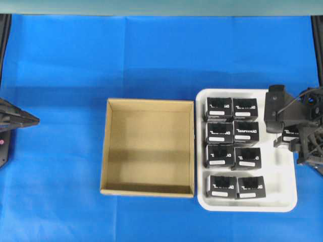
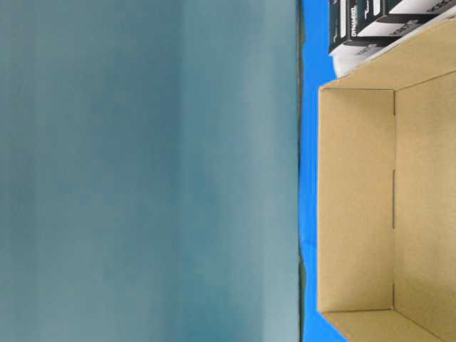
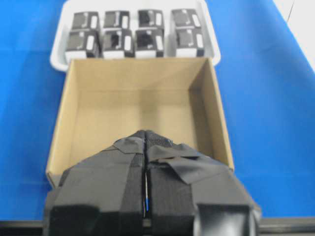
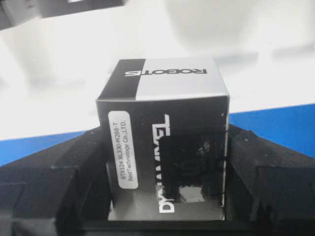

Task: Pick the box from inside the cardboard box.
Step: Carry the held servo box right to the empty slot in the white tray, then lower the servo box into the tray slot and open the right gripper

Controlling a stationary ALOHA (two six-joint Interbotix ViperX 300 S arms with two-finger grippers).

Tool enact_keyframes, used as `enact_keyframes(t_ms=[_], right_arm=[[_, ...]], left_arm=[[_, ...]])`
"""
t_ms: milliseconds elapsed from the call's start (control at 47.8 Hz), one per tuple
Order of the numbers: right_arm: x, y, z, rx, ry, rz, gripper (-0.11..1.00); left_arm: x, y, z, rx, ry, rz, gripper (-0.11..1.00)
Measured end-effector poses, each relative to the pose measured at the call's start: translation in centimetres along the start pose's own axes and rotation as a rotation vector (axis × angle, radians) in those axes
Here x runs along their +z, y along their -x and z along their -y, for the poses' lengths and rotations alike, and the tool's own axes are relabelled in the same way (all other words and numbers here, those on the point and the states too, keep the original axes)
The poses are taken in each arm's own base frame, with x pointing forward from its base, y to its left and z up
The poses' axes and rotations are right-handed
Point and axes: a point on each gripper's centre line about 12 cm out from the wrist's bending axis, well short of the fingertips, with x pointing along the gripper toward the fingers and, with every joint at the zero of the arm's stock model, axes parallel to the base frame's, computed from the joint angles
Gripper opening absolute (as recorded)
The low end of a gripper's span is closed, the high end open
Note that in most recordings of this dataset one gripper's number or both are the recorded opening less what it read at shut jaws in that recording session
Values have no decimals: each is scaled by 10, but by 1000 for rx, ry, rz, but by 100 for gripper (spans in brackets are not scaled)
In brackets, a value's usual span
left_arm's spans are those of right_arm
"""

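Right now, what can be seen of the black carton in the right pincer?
The black carton is a small glossy cardboard cube with white lettering, a grey-and-black top panel and a white label strip on its front. It sits upright between the right pincer pads, over the right side of the white tray, outside the cardboard box.

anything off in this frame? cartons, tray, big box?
Nothing damaged or spilled. Cardboard box holds nothing. Eight black cartons sit in neat pairs in the white tray. The right gripper holds a ninth carton squarely over the tray's right side.
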Motion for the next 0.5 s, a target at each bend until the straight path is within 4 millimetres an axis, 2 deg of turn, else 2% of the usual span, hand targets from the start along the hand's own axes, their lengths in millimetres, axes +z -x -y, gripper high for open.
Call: enact_keyframes(t_ms=[167, 502], right_arm=[[1, -15, 7, -38, 16, 45, 62], [5, -40, 12, -55, 77, 21, 62]], left_arm=[[0, 0, -1, 3, 1, 2, -7], [0, 0, -1, 7, 3, 2, -7]])
